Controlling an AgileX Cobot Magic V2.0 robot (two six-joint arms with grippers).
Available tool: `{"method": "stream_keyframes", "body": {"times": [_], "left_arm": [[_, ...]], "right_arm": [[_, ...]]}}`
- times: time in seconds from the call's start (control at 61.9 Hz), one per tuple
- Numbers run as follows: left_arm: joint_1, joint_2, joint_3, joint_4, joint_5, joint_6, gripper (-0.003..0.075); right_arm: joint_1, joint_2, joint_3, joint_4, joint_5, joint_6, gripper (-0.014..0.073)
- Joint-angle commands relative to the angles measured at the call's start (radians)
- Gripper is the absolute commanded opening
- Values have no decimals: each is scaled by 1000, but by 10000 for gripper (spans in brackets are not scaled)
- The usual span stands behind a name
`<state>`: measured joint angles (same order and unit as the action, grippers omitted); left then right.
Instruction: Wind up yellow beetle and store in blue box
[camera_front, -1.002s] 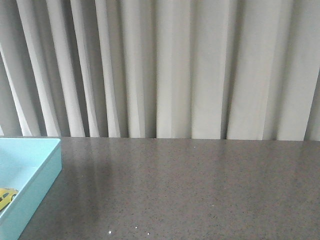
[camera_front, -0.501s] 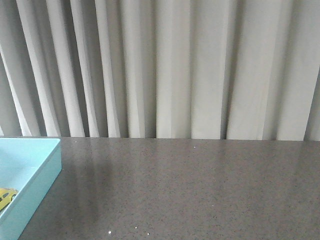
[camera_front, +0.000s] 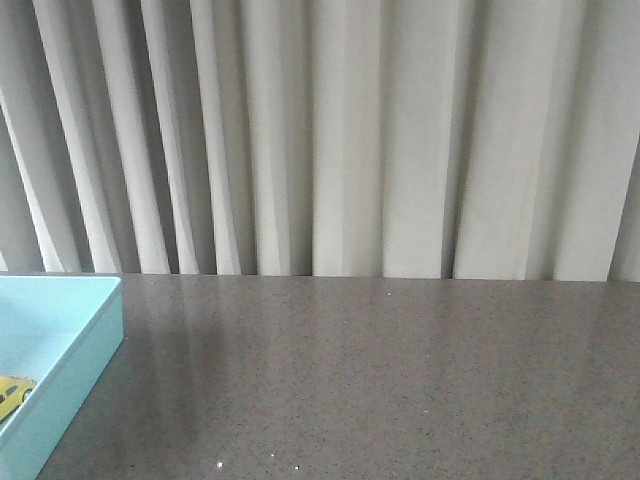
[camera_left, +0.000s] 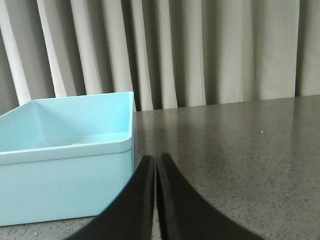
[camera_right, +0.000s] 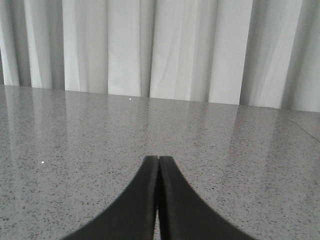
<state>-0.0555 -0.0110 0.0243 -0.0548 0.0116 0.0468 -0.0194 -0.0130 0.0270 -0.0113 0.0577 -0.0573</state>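
Bench (camera_front: 400, 380): grey speckled top, pale pleated curtain (camera_front: 350, 130) behind its far edge.

Blue box (camera_front: 70, 360): light turquoise, low straight walls, standing on the bench at the far left of the front view, partly cut by the frame edge. In the left wrist view the same box fills the near ground beside the hand, its long wall facing the camera.

Yellow beetle (camera_front: 12, 394): lying inside the blue box on its floor, only a small yellow part showing at the frame's left edge in the front view. In the left wrist view the box wall hides it; a faint yellowish mark on the floor cannot be identified.

Left hand (camera_left: 155, 165): fingers pressed together, nothing between them, just beside the box's corner and outside it, apart from the beetle.

Right hand (camera_right: 158, 165): fingers closed flat against each other, empty, over bare bench, well apart from box and beetle.
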Motion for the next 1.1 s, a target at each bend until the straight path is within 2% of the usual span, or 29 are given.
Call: {"method": "stream_keyframes", "body": {"times": [0.0,0.081,1.082], "left_arm": [[-2,-16,-9,-2,-78,-10,-6],[-2,-16,-9,-2,-78,-10,-6],[-2,-16,-9,-2,-78,-10,-6]], "right_arm": [[-8,-8,3,38,-78,3,-5],[-8,-6,3,79,-74,0,-6],[-8,-6,3,65,-63,-20,-6]]}}
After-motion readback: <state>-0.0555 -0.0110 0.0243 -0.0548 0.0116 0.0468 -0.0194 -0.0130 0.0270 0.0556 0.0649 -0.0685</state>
